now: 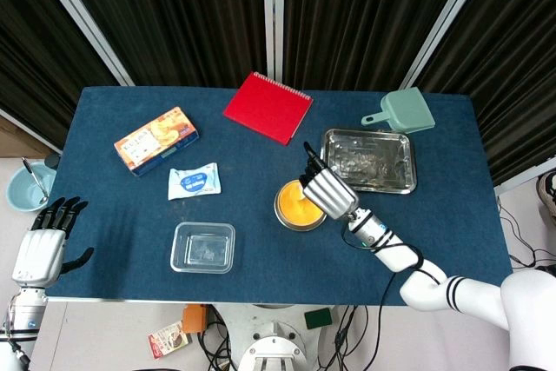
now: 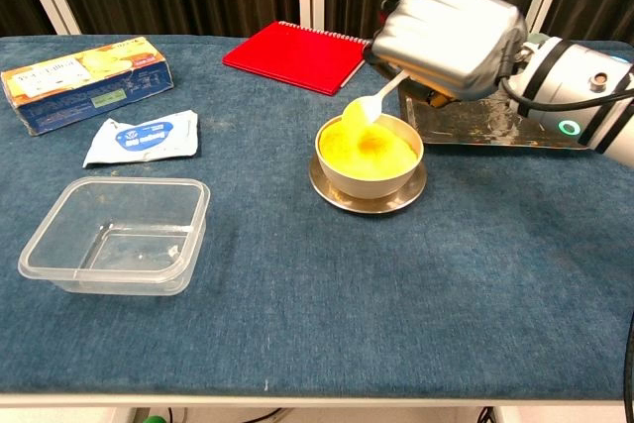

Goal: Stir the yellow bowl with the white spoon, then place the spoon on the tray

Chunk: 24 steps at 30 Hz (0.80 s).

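The yellow bowl (image 1: 297, 203) (image 2: 369, 156) sits on a metal saucer (image 2: 369, 195) near the table's middle. My right hand (image 1: 325, 188) (image 2: 451, 32) is raised just right of and above the bowl and grips the white spoon (image 2: 370, 103). The spoon slants down from the hand, its head over the bowl's far left rim. In the head view the hand hides the spoon. The metal tray (image 1: 367, 160) (image 2: 495, 126) lies behind and right of the bowl. My left hand (image 1: 41, 249) hangs off the table's left edge, fingers apart and holding nothing.
A clear plastic container (image 1: 203, 247) (image 2: 116, 234) lies at front left. Behind it are a white packet (image 1: 194, 181) (image 2: 144, 137) and a cracker box (image 1: 155, 139) (image 2: 84, 81). A red notebook (image 1: 268, 106) (image 2: 295, 55) lies at the back, a green scoop (image 1: 401, 112) at back right.
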Motion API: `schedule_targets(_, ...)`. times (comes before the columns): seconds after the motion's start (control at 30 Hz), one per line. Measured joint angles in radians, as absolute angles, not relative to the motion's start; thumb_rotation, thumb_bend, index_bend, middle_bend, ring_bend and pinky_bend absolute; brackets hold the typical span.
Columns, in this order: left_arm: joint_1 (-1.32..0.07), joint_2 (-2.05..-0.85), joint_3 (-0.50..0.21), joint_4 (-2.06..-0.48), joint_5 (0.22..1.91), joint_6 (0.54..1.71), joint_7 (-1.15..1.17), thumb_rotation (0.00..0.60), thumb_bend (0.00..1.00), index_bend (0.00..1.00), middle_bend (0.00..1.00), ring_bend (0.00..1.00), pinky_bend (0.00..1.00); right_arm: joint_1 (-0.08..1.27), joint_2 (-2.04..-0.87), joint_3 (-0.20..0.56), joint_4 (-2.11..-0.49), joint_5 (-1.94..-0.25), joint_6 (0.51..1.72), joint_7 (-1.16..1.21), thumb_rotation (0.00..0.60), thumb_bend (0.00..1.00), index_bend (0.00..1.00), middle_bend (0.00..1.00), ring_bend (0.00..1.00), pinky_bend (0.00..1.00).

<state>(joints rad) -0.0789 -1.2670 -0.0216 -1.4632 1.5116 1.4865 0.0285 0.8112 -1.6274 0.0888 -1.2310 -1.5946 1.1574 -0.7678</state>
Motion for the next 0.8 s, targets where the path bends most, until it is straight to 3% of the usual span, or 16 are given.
schedule_targets(0.17, -0.081, -1.259, -0.021, -1.483, 1.517, 1.489, 0.047, 0.600, 0.19, 0.16, 0.12, 0.06, 0.15, 0.795, -1.621, 0.086, -1.226, -1.612, 1.182, -0.730, 0.600, 0.58, 0.78, 0.54, 0.33, 0.08)
schedule_targets(0.4, -0.075, -1.265, -0.018, -1.488, 1.521, 1.500, 0.051, 0.600, 0.19, 0.16, 0.12, 0.06, 0.15, 0.834, -1.569, 0.069, -1.260, -1.664, 1.117, -0.856, 0.600, 0.58, 0.78, 0.54, 0.32, 0.08)
schedule_targets(0.8, -0.072, -1.300, -0.016, -1.446, 1.522, 1.502, 0.030, 0.600, 0.19, 0.16, 0.12, 0.06, 0.15, 0.962, -1.450, 0.085, -1.426, -1.698, 0.827, -1.287, 0.600, 0.58, 0.78, 0.54, 0.33, 0.08)
